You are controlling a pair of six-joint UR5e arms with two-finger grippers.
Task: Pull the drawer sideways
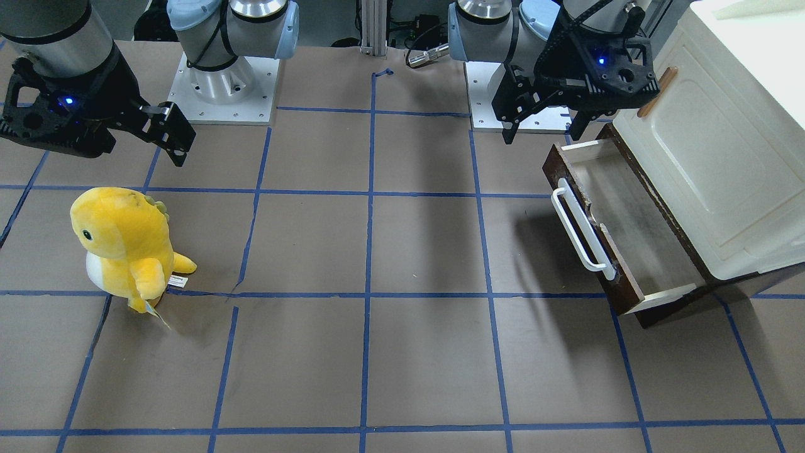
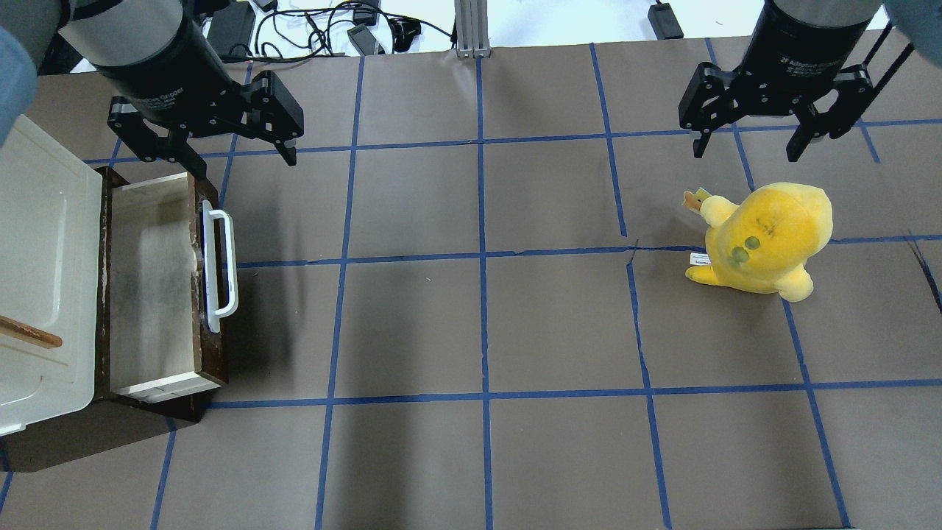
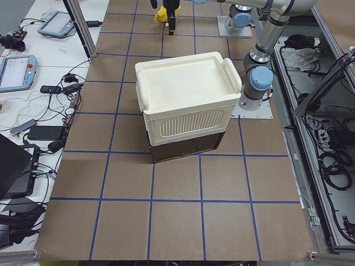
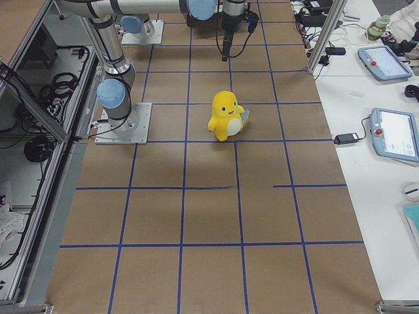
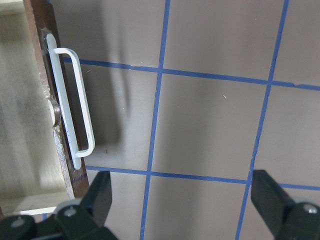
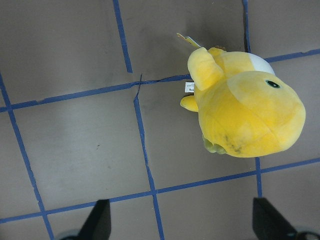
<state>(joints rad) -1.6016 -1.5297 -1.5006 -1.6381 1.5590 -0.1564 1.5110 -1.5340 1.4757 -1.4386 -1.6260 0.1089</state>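
The drawer (image 2: 154, 287) stands pulled out of the cream cabinet (image 2: 37, 258), its dark brown front and long white bar handle (image 2: 221, 269) facing the table middle; it also shows in the front-facing view (image 1: 629, 233) and the left wrist view (image 5: 30, 125). Its pale inside holds nothing. My left gripper (image 2: 224, 151) hangs open and empty above the table beside the drawer, apart from the handle (image 5: 75, 105). My right gripper (image 2: 747, 143) is open and empty above the table, close to a yellow plush toy.
A yellow plush toy (image 2: 765, 235) stands on the right half of the table, also in the right wrist view (image 6: 245, 107). The cabinet's door has a small tan wooden handle (image 1: 657, 91). Brown paper with blue tape lines (image 2: 482, 258) covers the table.
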